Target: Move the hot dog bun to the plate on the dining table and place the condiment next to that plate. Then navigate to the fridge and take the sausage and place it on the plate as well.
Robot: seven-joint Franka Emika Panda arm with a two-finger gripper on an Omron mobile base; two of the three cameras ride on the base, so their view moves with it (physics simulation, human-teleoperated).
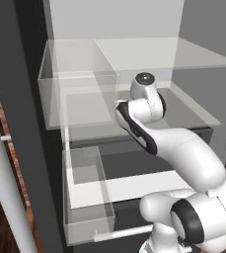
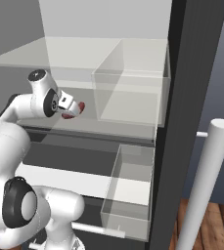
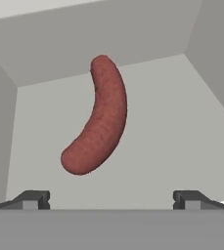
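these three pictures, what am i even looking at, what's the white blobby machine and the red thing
The white machine is a robot arm on a base that can drive, shown in a rendered kitchen. It is reaching into an open fridge with clear shelves and bins.

Two pictures come from cameras on the base behind the arm, one on its left and one on its right, so they show the same scene from two sides. The third comes from a camera on the hand itself, looking along the gripper; the two small dark tips at the bottom are its fingers.

The red-brown curved thing is a sausage lying on a fridge shelf. The gripper is open and holds nothing; the sausage lies just ahead of it.
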